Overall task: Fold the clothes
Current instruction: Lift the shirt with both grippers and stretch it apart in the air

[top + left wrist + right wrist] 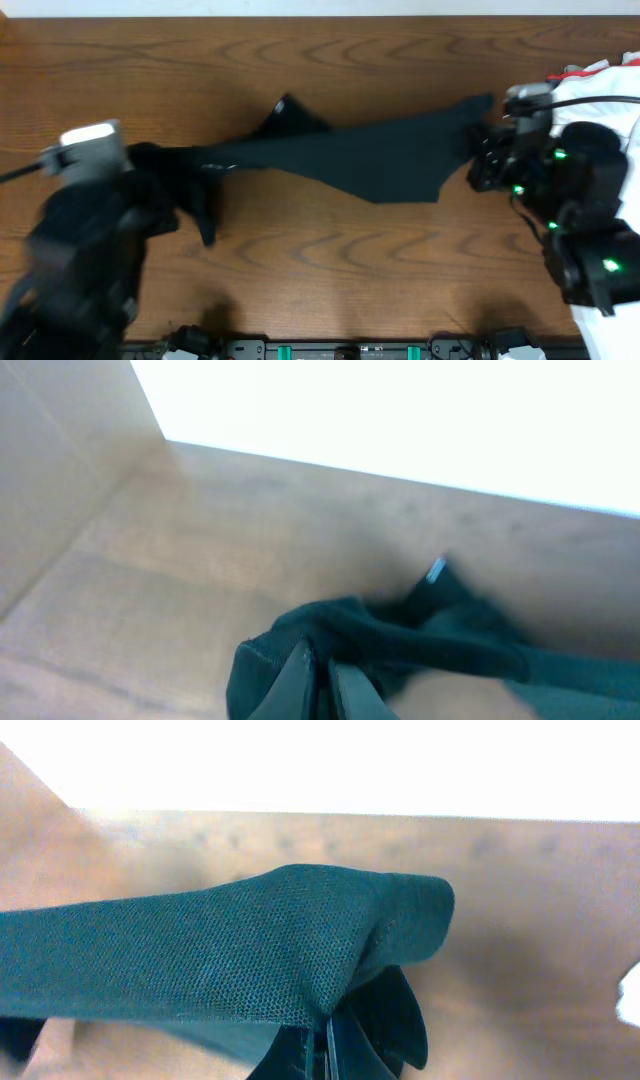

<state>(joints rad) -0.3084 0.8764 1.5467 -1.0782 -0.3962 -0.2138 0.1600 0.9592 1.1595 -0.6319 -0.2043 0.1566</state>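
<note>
The clothes (350,155), one black shirt, hang stretched in a band across the middle of the wooden table (330,260) between my two grippers. At the shirt's left end my left gripper (170,185) is shut on bunched black fabric (380,635), its fingers (350,695) pressed together with cloth between them. At the right end my right gripper (478,150) is shut on the other edge. In the right wrist view the knit cloth (220,955) drapes over the closed fingers (320,1055). A dark point of cloth (290,112) sticks up behind the band.
A heap of white cloth (600,85) with a red edge lies at the table's right end, under and behind the right arm. A pale wall rises behind the table's far edge (320,17).
</note>
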